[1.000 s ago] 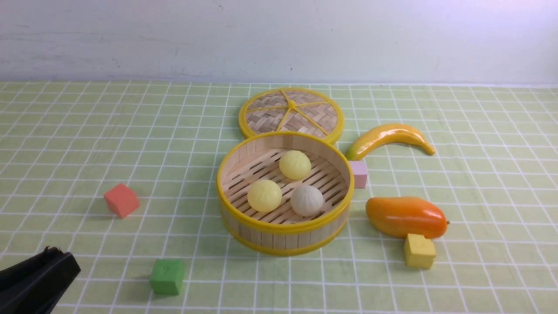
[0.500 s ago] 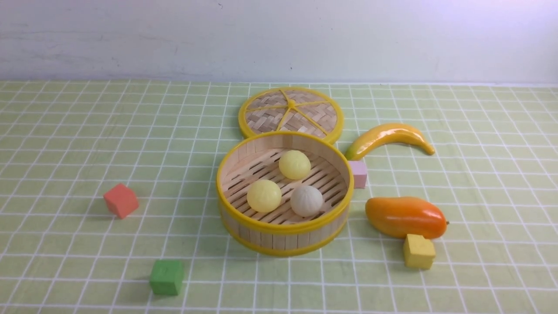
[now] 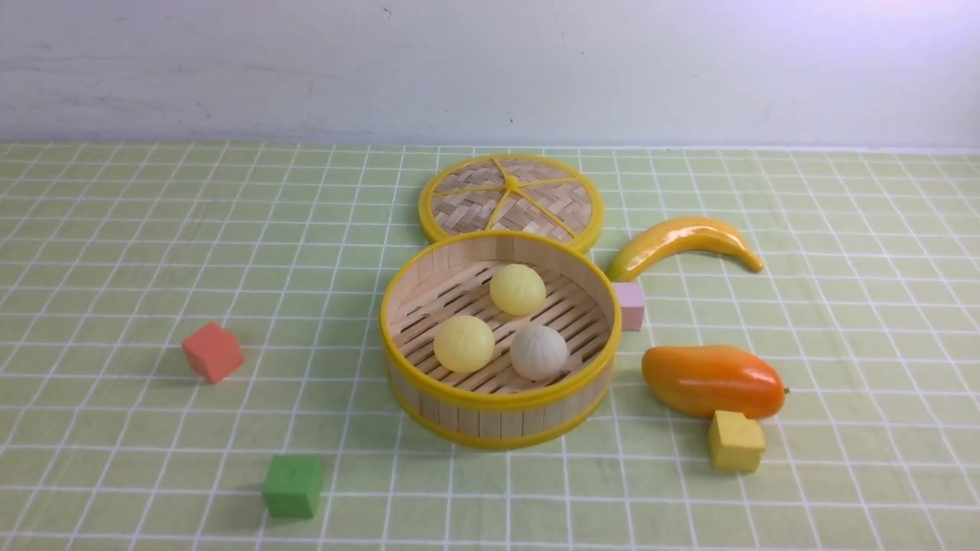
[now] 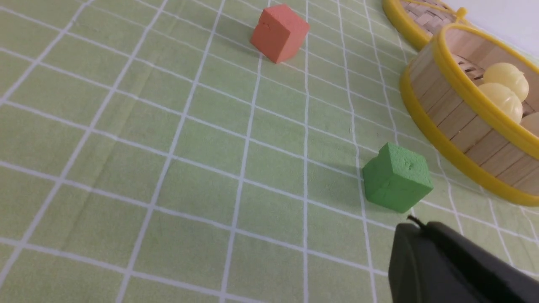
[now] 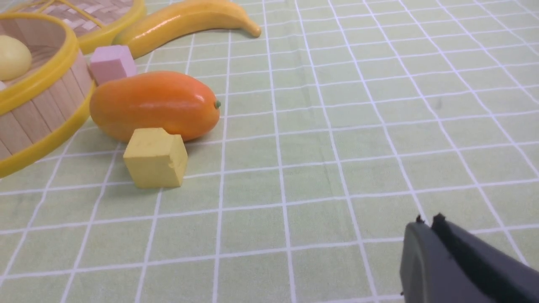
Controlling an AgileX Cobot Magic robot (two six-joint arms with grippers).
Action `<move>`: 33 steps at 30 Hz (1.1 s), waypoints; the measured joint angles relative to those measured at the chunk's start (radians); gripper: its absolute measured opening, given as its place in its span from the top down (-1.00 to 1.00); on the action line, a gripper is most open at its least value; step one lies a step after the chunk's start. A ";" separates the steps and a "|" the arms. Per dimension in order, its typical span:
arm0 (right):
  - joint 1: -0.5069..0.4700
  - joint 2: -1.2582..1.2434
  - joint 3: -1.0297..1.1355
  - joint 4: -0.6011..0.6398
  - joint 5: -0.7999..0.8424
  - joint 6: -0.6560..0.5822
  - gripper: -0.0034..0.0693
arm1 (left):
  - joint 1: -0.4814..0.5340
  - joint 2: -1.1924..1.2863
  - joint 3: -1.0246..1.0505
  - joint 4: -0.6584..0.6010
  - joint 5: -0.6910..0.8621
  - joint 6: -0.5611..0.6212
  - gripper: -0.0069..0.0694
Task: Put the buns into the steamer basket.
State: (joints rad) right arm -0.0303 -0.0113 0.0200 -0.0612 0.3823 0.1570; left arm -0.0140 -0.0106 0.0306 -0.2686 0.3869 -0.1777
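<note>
We see all three buns (image 3: 515, 324) resting on the slatted floor of the steamer basket (image 3: 498, 419) at mid-worktop (image 3: 138, 229), while our left pincer (image 4: 414, 225) and right pincer (image 5: 427, 223) hang over bare cloth, both pressed together and holding nothing.

Both tools (image 4: 410, 225) (image 5: 427, 225) closed, empty.

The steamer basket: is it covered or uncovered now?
Uncovered. The steamer basket is open on top, three buns visible inside; the lid lies behind it.
</note>
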 joint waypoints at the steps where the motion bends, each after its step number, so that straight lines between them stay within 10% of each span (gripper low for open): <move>1: 0.000 0.000 0.000 0.000 0.000 0.000 0.85 | 0.000 0.000 0.000 0.000 0.000 0.000 0.85; 33: 0.000 0.000 0.000 0.000 0.000 0.000 0.75 | 0.000 0.000 0.000 -0.001 0.000 -0.004 0.85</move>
State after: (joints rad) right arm -0.0303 -0.0113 0.0200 -0.0612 0.3823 0.1570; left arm -0.0140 -0.0106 0.0306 -0.2693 0.3869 -0.1812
